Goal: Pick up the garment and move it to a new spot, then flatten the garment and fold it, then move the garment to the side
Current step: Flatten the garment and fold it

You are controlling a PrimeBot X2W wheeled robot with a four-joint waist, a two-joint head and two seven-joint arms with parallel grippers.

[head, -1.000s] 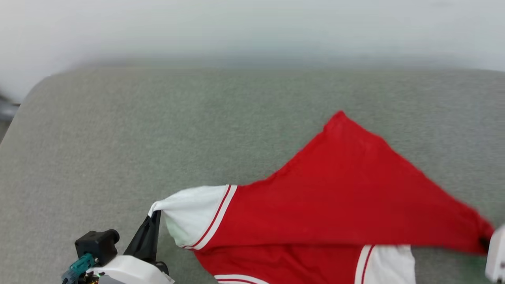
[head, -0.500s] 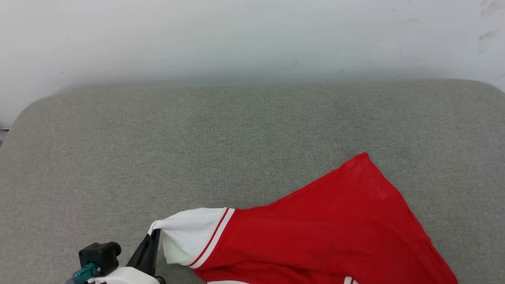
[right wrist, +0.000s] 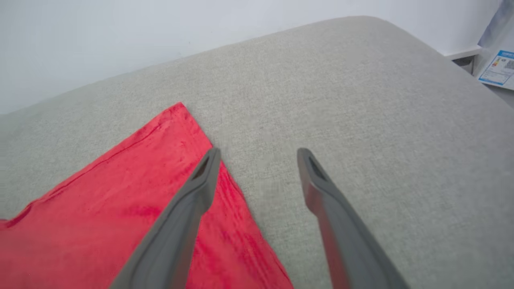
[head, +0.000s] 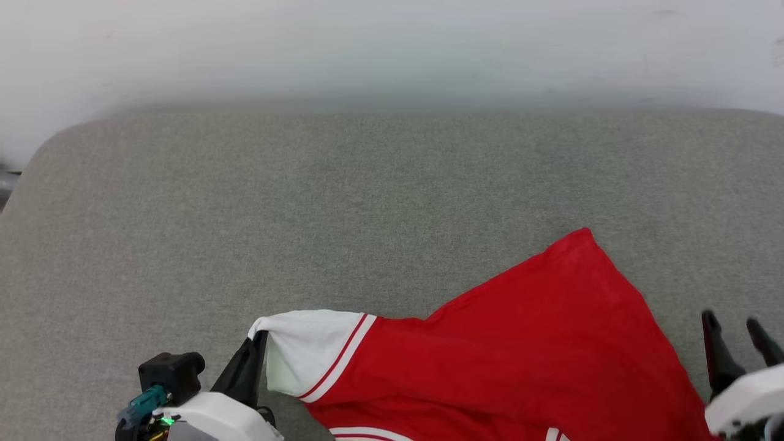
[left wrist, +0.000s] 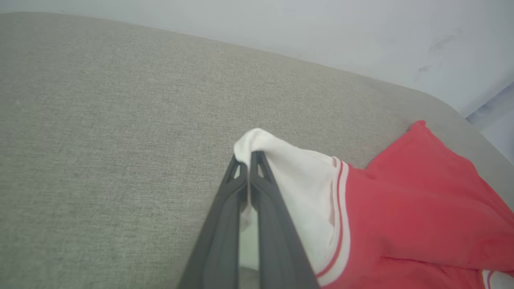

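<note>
My left tool (left wrist: 245, 158), down at the near edge, is pressed together on the cuff of the white sleeve (left wrist: 297, 176). It is pinching the garment (head: 520, 355) and lifting that end a little off the grey cushion (head: 306, 202). I read that grip as an anchor: pin one end so the cloth can be drawn out flat.

Over on my other side, my right tool (right wrist: 259, 154) is spread wide with nothing in it. One finger is over the red edge and the other over bare cushion, and I cannot tell whether either touches. To me it looks placed for a fresh bite on that hem.

Between the two, the red body lies on the cushion, doubled over itself in a long slanting fold. Further out it narrows to a far corner (head: 585, 236) resting flat on the fabric. By my judgement, flattening is only half done and folding hasn't begun.

As for what holds what, the cushion carries most of the shirt, my left tool holds up the white sleeve end, and nothing lies on the shirt. Beyond the cushion's far edge stands a pale wall (head: 367, 49).
</note>
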